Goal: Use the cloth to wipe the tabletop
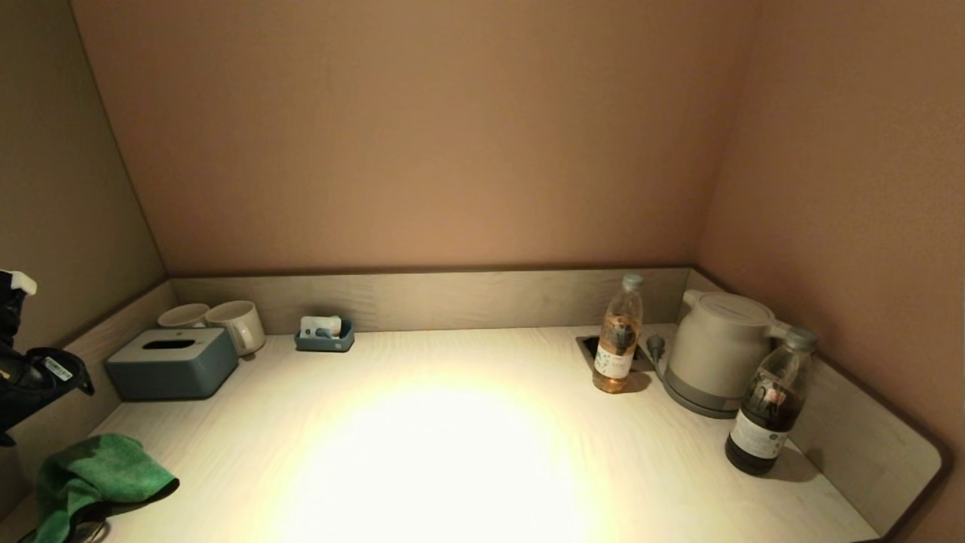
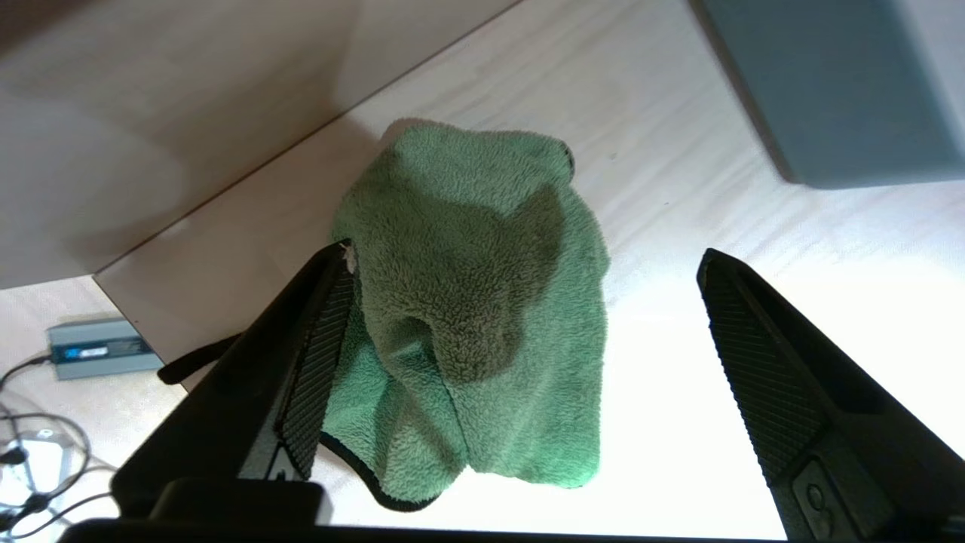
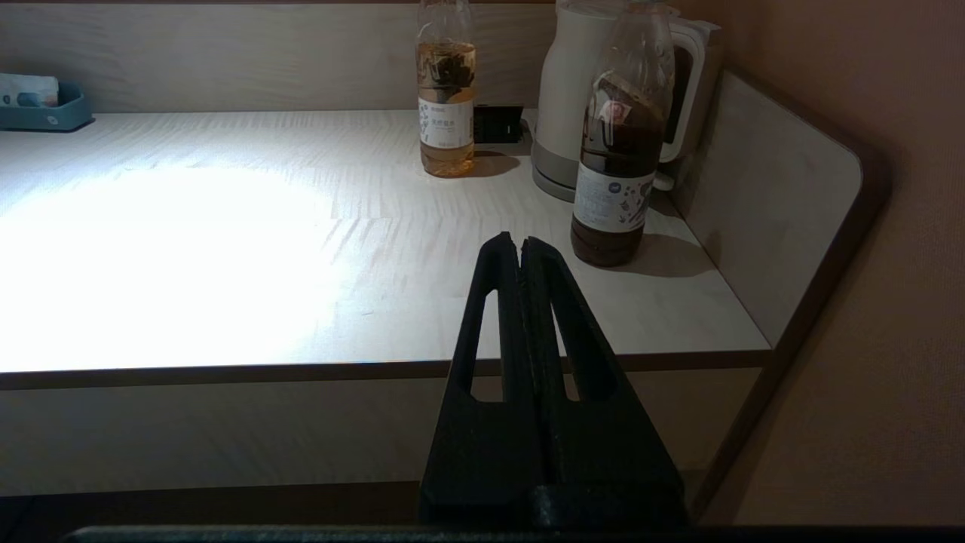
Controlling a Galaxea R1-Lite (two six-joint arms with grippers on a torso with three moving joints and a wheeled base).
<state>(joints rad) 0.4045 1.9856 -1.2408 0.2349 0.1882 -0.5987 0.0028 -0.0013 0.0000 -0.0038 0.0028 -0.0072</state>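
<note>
A crumpled green cloth [image 1: 94,475] lies on the pale wooden tabletop [image 1: 452,452] at its front left corner. In the left wrist view the cloth [image 2: 467,302] lies below my left gripper [image 2: 525,249], which is open wide and empty. The cloth sits between the fingers, close against one finger [image 2: 317,362] and well apart from the other [image 2: 761,362]. My left arm [image 1: 34,373] shows at the left edge of the head view. My right gripper [image 3: 520,240] is shut and empty, parked before the table's front edge near the right end.
A grey tissue box [image 1: 172,363], two mugs [image 1: 237,324] and a small blue tray [image 1: 324,335] stand at the back left. A tea bottle [image 1: 618,335], a kettle [image 1: 716,351] and a dark bottle [image 1: 769,411] stand at the right. A raised rim [image 1: 867,437] borders the table.
</note>
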